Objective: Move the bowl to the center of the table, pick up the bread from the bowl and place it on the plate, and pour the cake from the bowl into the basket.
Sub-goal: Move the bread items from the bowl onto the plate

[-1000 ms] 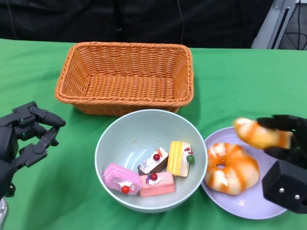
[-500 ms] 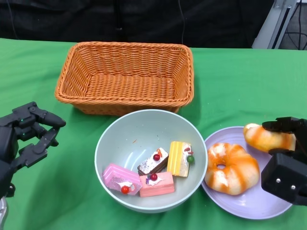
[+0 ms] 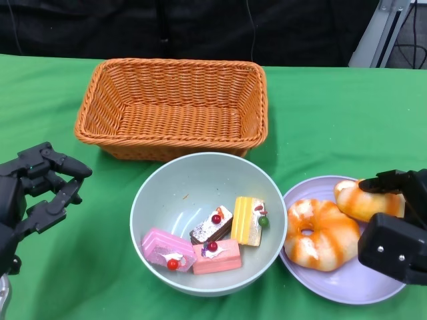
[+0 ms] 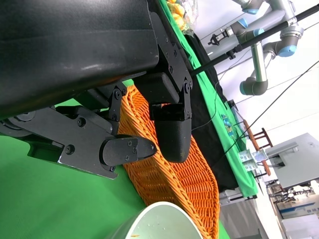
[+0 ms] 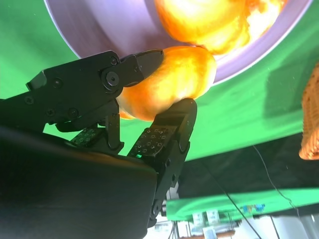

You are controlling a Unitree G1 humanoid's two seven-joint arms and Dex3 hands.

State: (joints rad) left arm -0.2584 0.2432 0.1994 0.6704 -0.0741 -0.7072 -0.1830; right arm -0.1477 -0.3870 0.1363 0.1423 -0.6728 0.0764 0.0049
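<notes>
The right hand [image 3: 393, 220] gripped a small orange-glazed bread [image 3: 365, 201] between its fingers, holding it at the far right part of the lilac plate [image 3: 347, 288], just beside a larger round bread [image 3: 321, 233] that already lay on the plate. In the right wrist view the held bread [image 5: 167, 82] sat pinched between two black fingers [image 5: 169, 132] at the plate's rim. The pale green bowl [image 3: 160, 183] stood on the green worktop [image 3: 333, 113] touching the plate's left edge — four pieces of cake [image 3: 213, 241] lay inside it. Right behind the bowl, close against its far rim, stood the orange wicker basket [image 3: 172, 107]. The left hand [image 3: 37, 187] hung to the bowl's left, apart from it, fingers nearly closed and holding nothing.
</notes>
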